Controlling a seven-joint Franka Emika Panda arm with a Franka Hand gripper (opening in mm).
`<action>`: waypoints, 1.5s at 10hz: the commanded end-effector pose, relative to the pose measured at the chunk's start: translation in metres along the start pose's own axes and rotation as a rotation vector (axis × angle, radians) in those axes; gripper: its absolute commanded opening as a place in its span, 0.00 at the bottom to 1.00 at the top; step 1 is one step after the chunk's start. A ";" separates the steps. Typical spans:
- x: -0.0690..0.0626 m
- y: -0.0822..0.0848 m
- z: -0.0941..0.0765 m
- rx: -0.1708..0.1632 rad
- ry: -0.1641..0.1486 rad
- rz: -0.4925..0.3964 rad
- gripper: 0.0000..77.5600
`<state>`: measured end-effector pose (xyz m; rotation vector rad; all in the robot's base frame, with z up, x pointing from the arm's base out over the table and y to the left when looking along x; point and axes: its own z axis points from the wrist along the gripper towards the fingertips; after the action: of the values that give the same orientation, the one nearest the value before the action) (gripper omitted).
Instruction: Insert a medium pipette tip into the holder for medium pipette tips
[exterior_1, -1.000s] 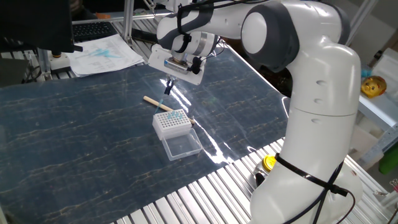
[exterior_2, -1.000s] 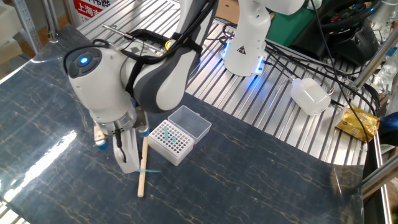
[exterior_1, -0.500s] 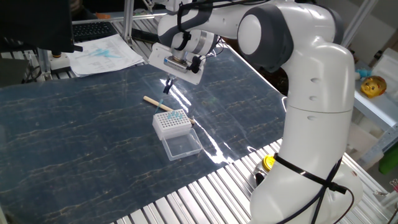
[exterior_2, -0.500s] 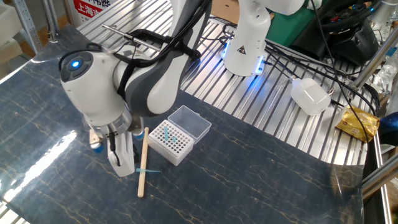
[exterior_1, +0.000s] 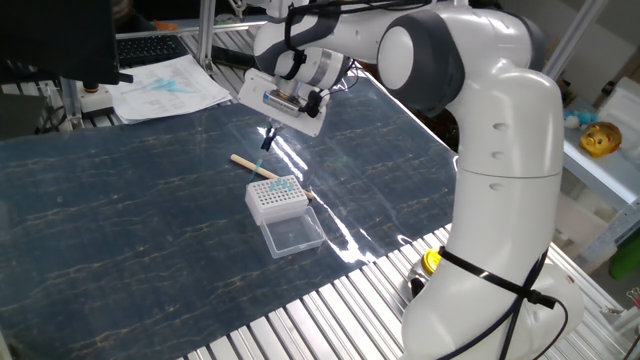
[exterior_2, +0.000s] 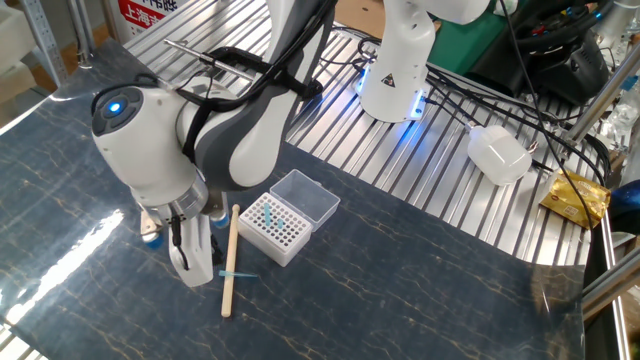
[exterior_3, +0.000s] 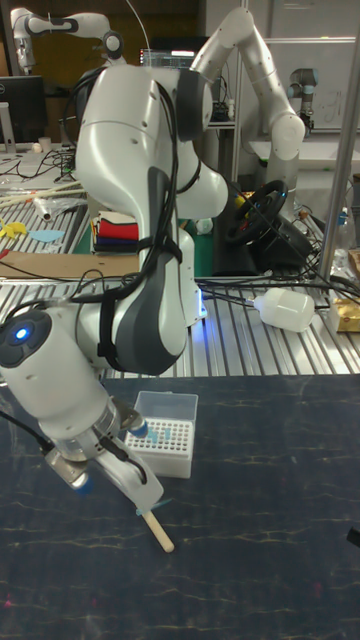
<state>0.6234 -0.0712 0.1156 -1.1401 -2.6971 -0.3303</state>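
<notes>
My gripper (exterior_1: 269, 133) (exterior_2: 196, 268) (exterior_3: 138, 492) hangs low over the dark mat, just left of the holder. Its fingers are shut on nothing. The medium pipette tip (exterior_2: 238, 274) (exterior_1: 267, 141), a thin light-blue piece, lies across a stick on the mat, close to the fingertips. The holder for medium pipette tips (exterior_1: 277, 198) (exterior_2: 271, 229) (exterior_3: 161, 436) is a white box with a grid of holes. A few blue tips stand in it. Its clear lid (exterior_1: 293, 235) (exterior_2: 306, 195) lies open flat beside it.
A cream-coloured stick (exterior_1: 251, 166) (exterior_2: 229, 264) (exterior_3: 159, 532) lies on the mat between the gripper and the holder. Papers (exterior_1: 165, 85) sit at the far corner. A ribbed metal surface (exterior_2: 430, 180) borders the mat, with a white bottle (exterior_2: 499, 153) and cables on it.
The wrist and gripper have shifted a little away from the holder and slightly lower. The blue tip has stayed in almost the same spot across the stick.
</notes>
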 end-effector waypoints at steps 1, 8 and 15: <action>-0.007 0.001 0.006 -0.013 0.012 0.009 0.00; -0.015 0.001 0.015 -0.025 0.056 0.041 0.00; -0.020 0.003 0.016 -0.032 0.081 0.129 0.00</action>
<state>0.6368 -0.0776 0.0948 -1.2486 -2.5589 -0.3860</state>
